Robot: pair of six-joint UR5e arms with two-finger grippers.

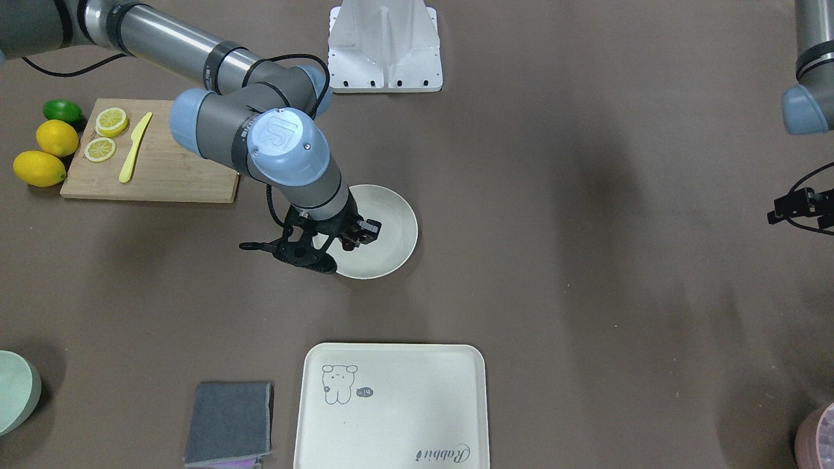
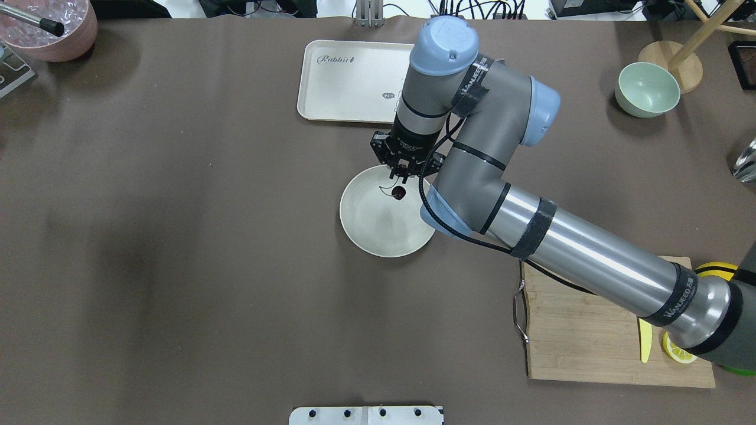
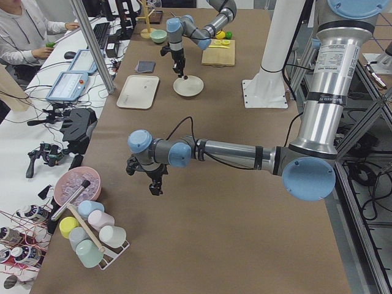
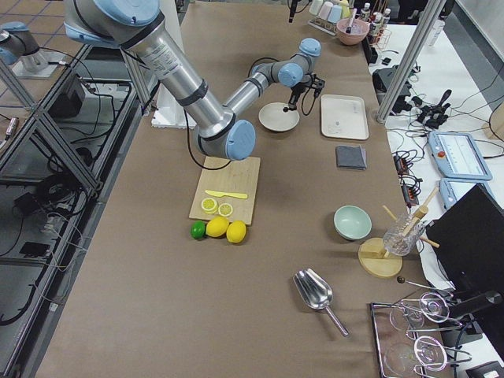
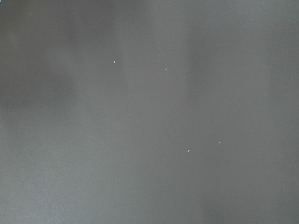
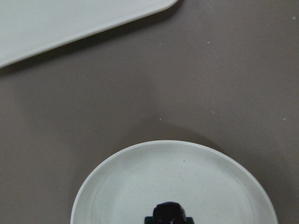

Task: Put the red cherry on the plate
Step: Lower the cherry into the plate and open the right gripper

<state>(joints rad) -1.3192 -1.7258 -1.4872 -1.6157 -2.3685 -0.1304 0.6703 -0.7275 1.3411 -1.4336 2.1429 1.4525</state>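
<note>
1. The cherry [image 2: 400, 192] sits right at the tip of the right end effector [image 2: 400, 176], just under its fingertips and over the far half of the plate [image 2: 378, 236], the half nearer the tray [image 2: 342, 88].
2. The right end effector points straight down with its fingers drawn close together, pinching the top of the cherry. From here I cannot tell whether the fruit touches the plate or hangs just clear of it.
3. In the right wrist view the cherry shows as a dark lump at the bottom middle of the frame, inside the plate's rim.
4. The fruit is at the low end, so its long axis seems to run up and down. One thin stem curls out sideways toward the robot's left. Only one round fruit can be made out; a second is too small to separate.
5. The cherry is round, glossy, and dark maroon, close to black.
6. The plate is round, shallow, and matte cream, with a raised rim and faint specks.
7. The counter [image 2: 177, 236] is covered in a dull brown sheet. The tray is a cream rectangle with rounded corners.
8. The left end effector [image 3: 153, 182] hangs over bare counter, well apart from the plate. I cannot tell whether its fingers are spread or together.
</note>
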